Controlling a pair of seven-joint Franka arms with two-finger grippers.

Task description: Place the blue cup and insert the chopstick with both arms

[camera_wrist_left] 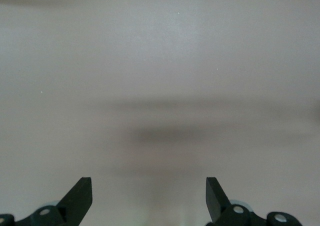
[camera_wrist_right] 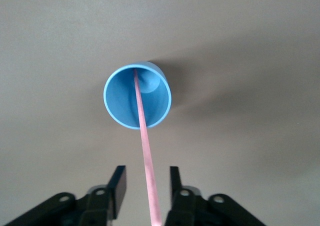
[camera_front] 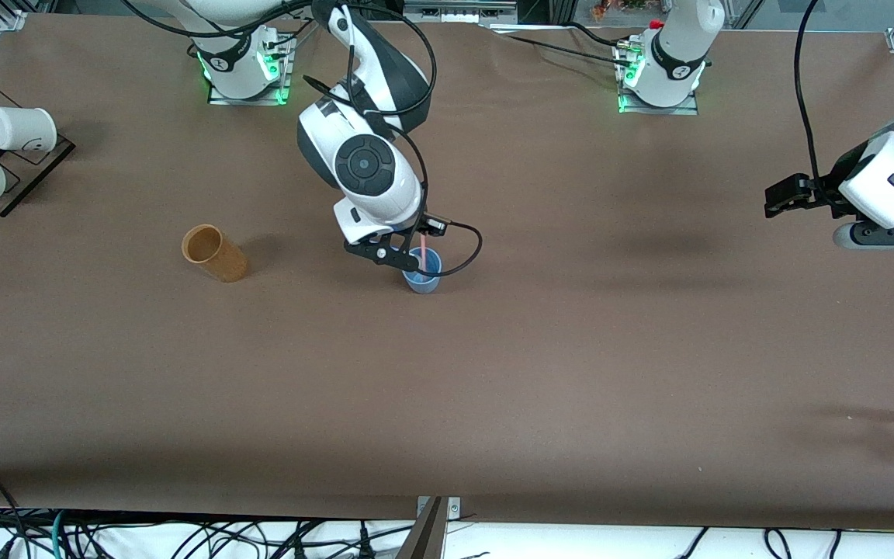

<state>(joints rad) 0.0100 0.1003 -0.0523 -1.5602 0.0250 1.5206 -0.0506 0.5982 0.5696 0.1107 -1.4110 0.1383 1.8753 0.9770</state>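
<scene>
My right gripper (camera_front: pixel 399 255) hangs just over the blue cup (camera_front: pixel 422 273), which stands upright on the brown desk (camera_front: pixel 493 373) about midway between my 2 bases, nearer the front camera than both. The chopstick (camera_front: pixel 423 252) leans with its lower end inside the cup, resting against the cup's floor where it meets the wall, and its upper part runs up between my 2 fingers. In my right wrist view the fingers (camera_wrist_right: pixel 118 186) stand a little apart with the pink chopstick (camera_wrist_right: pixel 146 151) passing through the gap, and I see a sliver of daylight on each side, so I judge the gripper narrowly open and not pinching the stick; the cup (camera_wrist_right: pixel 137 95) itself now seems to carry it. I judge the cup sits open end up precisely so the stick can drop in and lean, and my gripper is placed above the rim, in line with the stick, so that it can let go without knocking the cup. My left gripper (camera_front: pixel 792 194) waits in the air over the left arm's end of the desk, well apart from the cup, its fingers (camera_wrist_left: pixel 80 196) spread wide with only bare desk under them. An orange-tan cup (camera_front: pixel 214 252) stands toward the right arm's end, and white cups (camera_front: pixel 20 128) lie on a rack at that end's edge; neither is touched.
</scene>
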